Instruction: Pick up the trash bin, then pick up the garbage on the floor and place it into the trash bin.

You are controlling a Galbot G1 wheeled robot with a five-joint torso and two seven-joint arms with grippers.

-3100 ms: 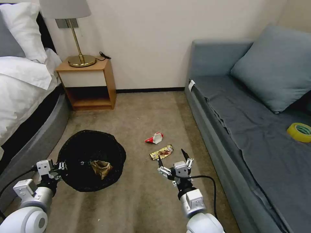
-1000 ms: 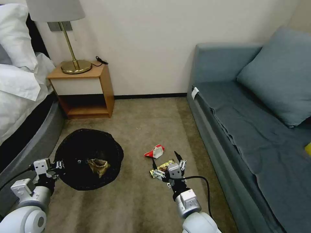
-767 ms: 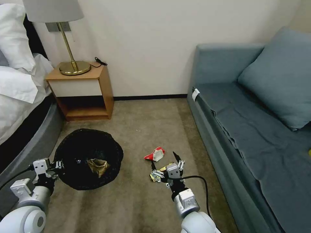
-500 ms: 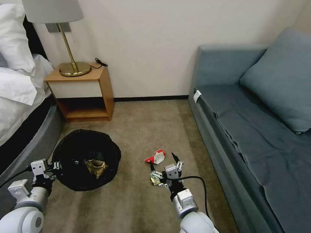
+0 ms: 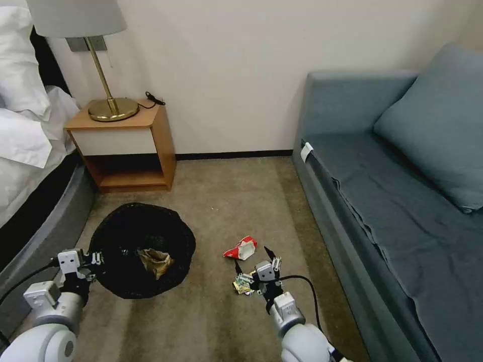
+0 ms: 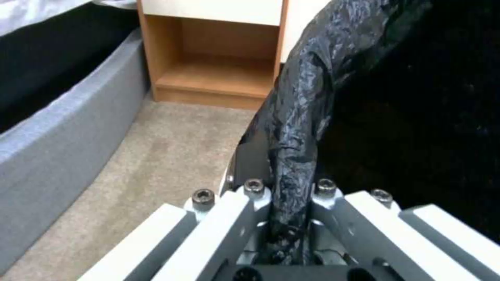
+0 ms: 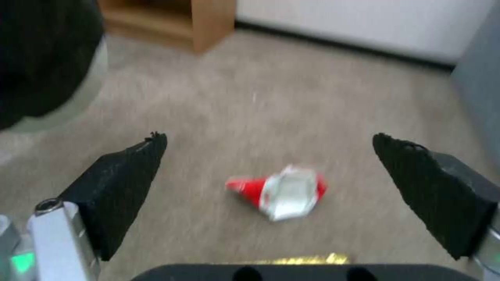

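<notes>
While the left gripper [image 5: 95, 260] at lower left of the head view pinches the trash bin [image 5: 142, 249] rim, the right gripper [image 5: 253, 266] has dropped with fingers spread over the gold wrapper [image 5: 243, 286], red-and-white wrapper [image 5: 242, 248] just above. Left wrist view: fingers [image 6: 250, 203] clamp the bagged rim [image 6: 291, 128]. Right wrist view: spread fingers [image 7: 125, 175] frame the red-and-white wrapper [image 7: 281, 193], gold wrapper [image 7: 297, 259] at bottom edge, so a grasp looks close.

A bedroom, hotel-like: a bed [image 5: 25, 146] with white pillows, a wooden nightstand [image 5: 126, 146] bearing a brass lamp [image 5: 100, 75], a grey-blue sofa [image 5: 402, 201] with a cushion [image 5: 437, 125], and beige carpet [image 5: 226, 201].
</notes>
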